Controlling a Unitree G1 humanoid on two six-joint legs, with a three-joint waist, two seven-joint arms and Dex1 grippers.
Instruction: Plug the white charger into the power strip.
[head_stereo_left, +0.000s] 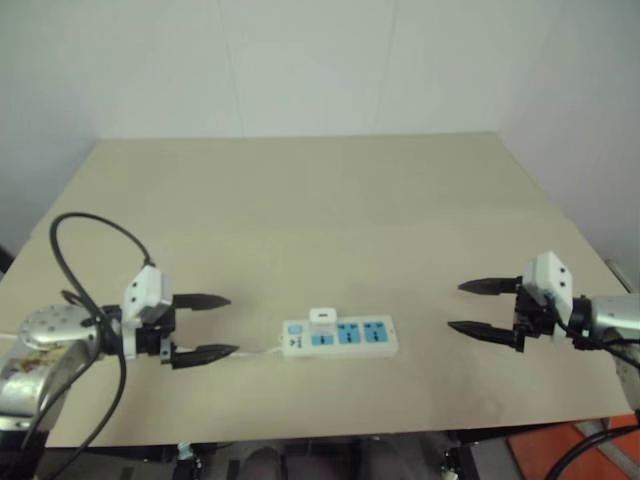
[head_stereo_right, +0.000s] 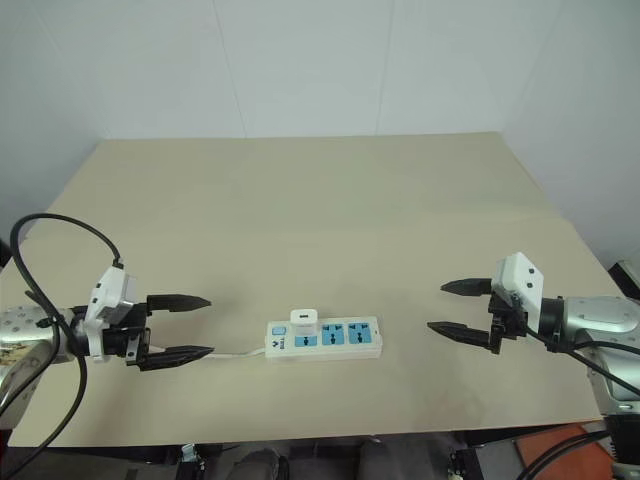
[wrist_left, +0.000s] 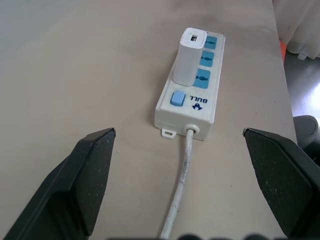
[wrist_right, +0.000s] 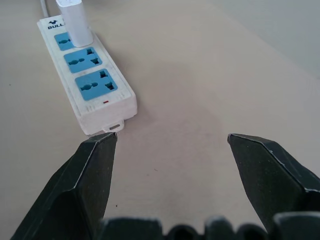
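Standing upright in the socket nearest the cord, the white charger (wrist_left: 190, 55) — a small smooth block — sits on the power strip (head_stereo_left: 340, 338), a flat white plastic bar marked "BULL" with three blue sockets, near the matte beige surface's (head_stereo_left: 320, 220) front edge. Left claw (head_stereo_left: 203, 326) and right claw (head_stereo_left: 478, 307) — both spread, empty.

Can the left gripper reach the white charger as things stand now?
Probably yes. The left gripper is open and aimed at the power strip, where the white charger stands plugged in; only bare table and the cord lie between.
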